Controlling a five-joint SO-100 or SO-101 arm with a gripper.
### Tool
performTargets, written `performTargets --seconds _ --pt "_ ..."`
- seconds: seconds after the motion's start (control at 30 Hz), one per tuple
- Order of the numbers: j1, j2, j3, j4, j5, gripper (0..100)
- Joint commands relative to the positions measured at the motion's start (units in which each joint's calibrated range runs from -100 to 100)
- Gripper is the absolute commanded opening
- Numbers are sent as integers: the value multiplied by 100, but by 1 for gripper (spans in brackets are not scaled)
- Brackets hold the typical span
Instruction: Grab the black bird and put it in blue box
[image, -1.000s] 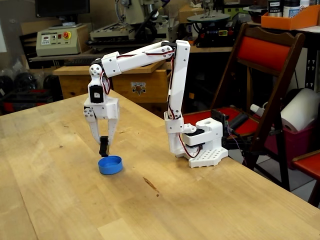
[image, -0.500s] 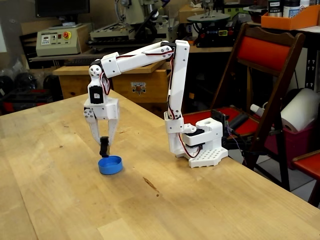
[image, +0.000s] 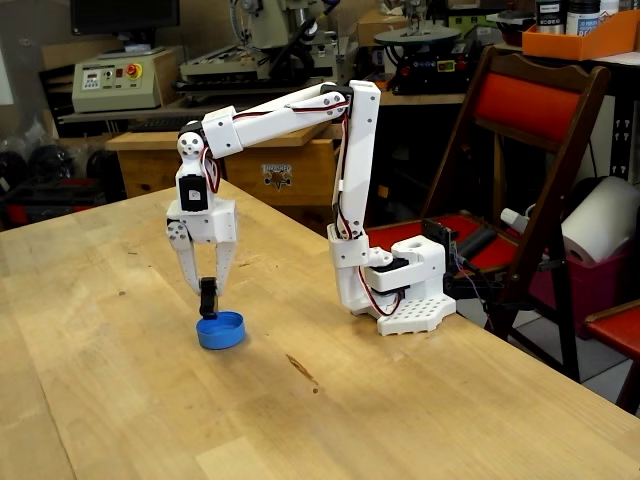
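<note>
White plastic arm (image: 355, 150), black servos, red-and-black cables, perforated white base (image: 412, 312).

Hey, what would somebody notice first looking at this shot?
The white arm reaching down over the wooden table, its gripper shut on the black bird just above the blue box. Behind it, a red folding chair stands at the right before a cluttered workshop.

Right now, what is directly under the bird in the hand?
The blue dish sits on the table beneath the black bird, held by the hand. The far rim hides any gap.
</note>
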Motion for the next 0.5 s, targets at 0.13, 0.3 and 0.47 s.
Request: performTargets --seconds 0.13,0.3,0.47 --pt "-45 -68 -274 28 -29 4" --pt "-52 -94 -274 28 -29 4" --pt "-52 -94 -274 28 -29 4"
